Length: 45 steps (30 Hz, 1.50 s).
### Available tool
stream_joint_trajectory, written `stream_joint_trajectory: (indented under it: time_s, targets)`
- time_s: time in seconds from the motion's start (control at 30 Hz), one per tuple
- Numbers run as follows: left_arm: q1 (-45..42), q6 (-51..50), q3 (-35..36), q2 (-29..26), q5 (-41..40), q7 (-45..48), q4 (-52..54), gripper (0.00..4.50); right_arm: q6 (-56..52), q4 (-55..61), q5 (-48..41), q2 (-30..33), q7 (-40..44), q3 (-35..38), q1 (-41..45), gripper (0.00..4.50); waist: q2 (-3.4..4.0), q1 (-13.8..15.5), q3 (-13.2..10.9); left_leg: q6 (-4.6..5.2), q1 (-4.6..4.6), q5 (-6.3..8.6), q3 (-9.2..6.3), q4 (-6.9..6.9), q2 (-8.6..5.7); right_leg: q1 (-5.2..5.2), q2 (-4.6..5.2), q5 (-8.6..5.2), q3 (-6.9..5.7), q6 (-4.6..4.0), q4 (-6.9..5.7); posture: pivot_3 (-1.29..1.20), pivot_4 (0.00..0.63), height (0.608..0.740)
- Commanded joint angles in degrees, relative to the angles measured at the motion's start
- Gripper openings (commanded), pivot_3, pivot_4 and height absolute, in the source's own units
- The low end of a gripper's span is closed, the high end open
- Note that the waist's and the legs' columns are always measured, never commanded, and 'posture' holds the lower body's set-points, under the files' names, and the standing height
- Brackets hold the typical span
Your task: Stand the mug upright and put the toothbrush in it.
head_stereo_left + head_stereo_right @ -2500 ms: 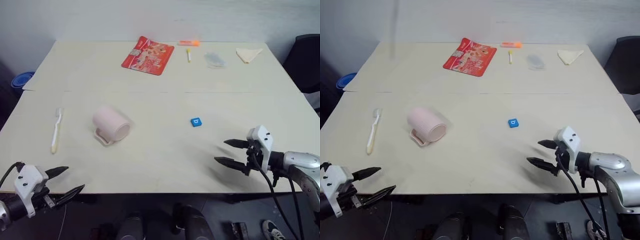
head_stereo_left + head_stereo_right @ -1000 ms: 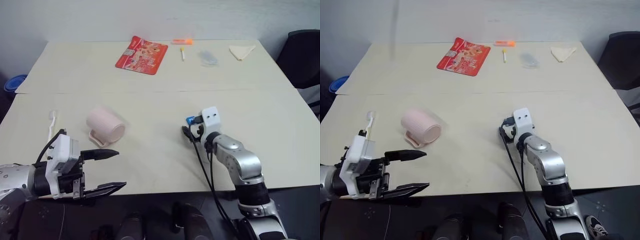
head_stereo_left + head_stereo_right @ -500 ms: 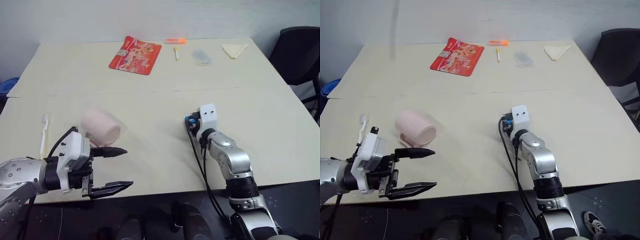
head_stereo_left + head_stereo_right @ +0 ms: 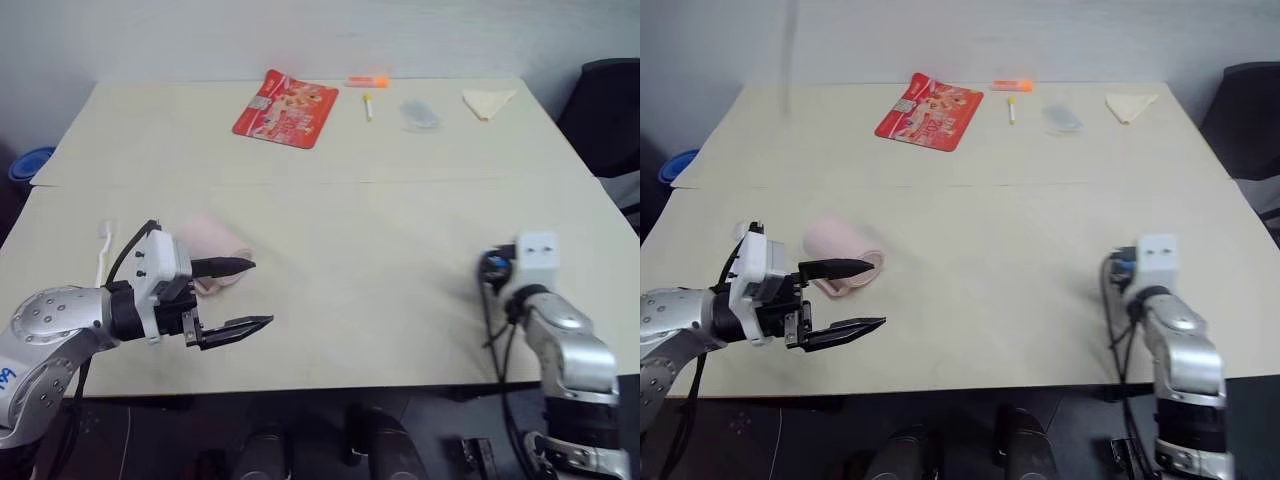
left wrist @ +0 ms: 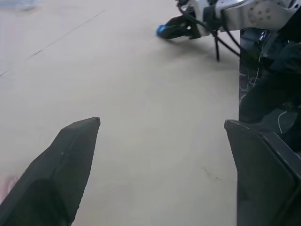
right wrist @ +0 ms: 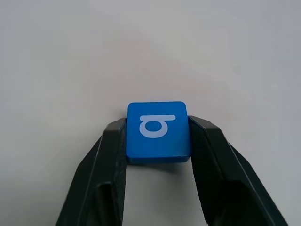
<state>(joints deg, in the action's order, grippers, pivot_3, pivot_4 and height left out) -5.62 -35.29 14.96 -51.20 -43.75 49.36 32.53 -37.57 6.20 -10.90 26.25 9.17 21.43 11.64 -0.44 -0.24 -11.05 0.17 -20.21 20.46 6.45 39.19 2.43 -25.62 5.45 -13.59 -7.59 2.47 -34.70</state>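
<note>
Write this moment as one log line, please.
left gripper: open, beside tipped pale pink mug | right gripper: shut on small blue lettered tile | pale yellow toothbrush: on table

1 mug [image 4: 840, 248] | 1 toothbrush [image 4: 103, 250] | 1 blue tile [image 6: 158, 132] | 1 red pkt [image 4: 285, 108] | 1 orange marker [image 4: 367, 81] | 1 napkin [image 4: 489, 101]

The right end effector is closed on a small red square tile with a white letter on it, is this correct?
Not quite: the small square tile with a white letter is blue, not red. The right wrist view shows the right end effector closed on it.
</note>
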Motion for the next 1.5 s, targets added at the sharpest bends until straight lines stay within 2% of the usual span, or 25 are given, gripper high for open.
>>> stream_joint_trajectory:
  time_s: [0.03,0.23,0.4,0.47,0.57,0.63,0.73,0.83,0.87,0.97,1.03,1.1,1.17,1.27,1.4,1.5]
  targets:
    - [-2.21,2.4,-1.9,0.55,2.05,1.23,-1.11,4.5,2.09,-0.34,-3.32,0.21,-0.64,8.22,-1.34,1.48,0.0,-0.3,0.0,-0.03,-0.02,0.0,0.13,-0.03,0.05,0.0,-0.02,-0.01,0.09,-0.01,0.04,0.0,0.15,0.74]
    - [-4.29,3.35,-3.8,1.48,2.83,2.74,-2.2,4.5,4.0,-3.13,-7.72,-0.75,-1.32,15.85,-1.64,1.48,0.01,-1.26,-0.01,-0.18,0.1,-0.06,0.3,-0.09,0.19,0.02,-0.12,-0.07,0.38,-0.12,-0.11,0.0,0.15,0.74]
    - [-2.75,4.58,-3.09,1.36,3.94,3.88,-2.4,4.5,3.68,-0.02,-8.24,1.57,2.83,12.88,-3.87,3.17,0.04,-1.38,-0.02,-0.23,0.09,-0.05,0.35,-0.1,0.25,-0.03,-0.15,-0.08,0.43,-0.13,-0.09,0.0,0.15,0.74]
    - [-2.23,4.62,-2.4,1.88,4.01,2.85,-2.21,4.5,1.72,0.36,-7.18,4.84,3.91,11.72,-4.27,3.79,0.07,-1.31,-0.04,-0.23,0.08,-0.05,0.35,-0.1,0.23,-0.03,-0.14,-0.08,0.44,-0.13,-0.09,0.0,0.15,0.74]
    - [-1.11,4.24,-0.9,2.53,4.24,0.66,-1.31,4.5,0.04,2.24,-7.83,10.77,8.42,9.2,-3.48,3.79,0.12,-1.2,-0.07,-0.17,0.09,-0.05,0.38,-0.09,0.14,-0.04,-0.12,-0.07,0.48,-0.11,-0.1,0.0,0.15,0.74]
    - [0.36,2.28,2.2,2.55,2.34,-1.21,0.07,4.5,-2.49,6.39,-10.8,14.4,13.03,6.63,-1.61,3.79,0.12,-1.21,-0.07,-0.15,0.09,-0.04,0.39,-0.1,0.14,-0.04,-0.12,-0.07,0.5,-0.11,-0.09,0.0,0.15,0.74]
    - [4.21,-4.33,10.54,2.51,-3.94,-6.08,2.19,4.5,-8.8,15.46,-20.06,18.47,22.17,0.6,3.76,3.79,0.1,-1.92,-0.09,-0.21,0.13,0.0,0.43,-0.1,0.31,-0.09,-0.12,-0.08,0.68,-0.12,-0.1,0.0,0.15,0.74]
    - [9.37,-14.77,18.73,1.54,-6.95,-14.38,3.86,4.5,-13.96,22.79,-28.69,22.44,31.06,-5.44,8.39,4.32,0.06,-1.6,-0.12,-0.38,0.24,0.06,0.15,-0.16,0.37,-0.11,-0.27,-0.2,0.73,-0.3,-0.22,0.0,0.15,0.74]
    - [12.08,-18.37,21.8,1.38,-6.86,-16.95,4.61,4.5,-14.24,25.07,-30.32,23.76,33.69,-7.59,10.05,4.42,-0.02,-1.37,-0.16,-0.43,0.53,0.08,0.13,-0.16,0.4,-0.13,-0.34,-0.23,0.72,-0.32,-0.22,0.0,0.15,0.74]
    - [18.45,-26.87,29.57,1.75,-8.66,-22.13,6.37,4.5,-15.64,27.76,-34.75,25.81,37.95,-10.86,15.31,4.42,-0.18,-1.05,-0.26,-0.5,0.55,0.17,0.12,-0.21,0.44,-0.15,-0.37,-0.3,0.71,-0.36,-0.16,0.0,0.15,0.74]
    - [19.07,-32.17,32.3,1.74,-10.37,-25.64,6.0,4.5,-16.63,27.56,-38.1,26.3,40.25,-11.36,18.1,4.42,-0.34,-0.28,-0.29,-0.42,0.51,0.21,0.13,-0.14,0.37,-0.15,-0.25,-0.29,0.69,-0.33,-0.15,0.0,0.15,0.74]
    - [15.35,-39.95,33.84,2.74,-12.27,-31.99,3.18,4.5,-15.45,27.45,-39.02,26.84,43.15,-12.4,20.52,4.42,-0.38,0.56,-0.29,-0.28,0.51,0.3,0.14,-0.09,0.25,-0.12,-0.09,-0.24,0.67,-0.25,-0.11,0.0,0.15,0.74]
    - [8.87,-47.5,34.31,6.02,-14.99,-37.52,-0.85,4.5,-14.13,27.21,-37.58,27.13,44.17,-14.27,22.8,4.42,-0.38,1.33,-0.29,-0.22,0.57,0.31,0.12,-0.08,0.14,-0.02,0.0,-0.2,0.67,-0.19,-0.07,0.0,0.15,0.74]
    - [1.9,-54.81,30.88,9.59,-10.81,-43.82,-3.55,4.5,-13.67,26.21,-37.0,26.44,44.32,-16.02,24.83,4.42,-0.54,1.61,-0.22,-0.24,0.64,0.28,0.13,-0.08,0.13,0.03,0.01,-0.16,0.68,-0.19,-0.12,0.0,0.15,0.74]
    - [-9.22,-57.21,29.67,17.21,-9.91,-54.89,-10.53,4.5,-12.38,25.76,-36.12,25.55,43.7,-17.18,25.06,4.42,-0.71,1.66,-0.16,-0.35,0.61,0.27,0.15,-0.08,0.15,0.01,-0.01,-0.16,0.65,-0.19,-0.17,0.0,0.15,0.74]
    - [-14.0,-57.21,28.74,19.29,-12.72,-61.93,-14.98,4.5,-11.8,26.1,-35.32,24.41,42.3,-18.0,24.86,4.42,-0.83,1.49,-0.1,-0.41,0.62,0.28,0.16,-0.08,0.2,0.01,-0.01,-0.17,0.62,-0.2,-0.27,0.0,0.15,0.74]
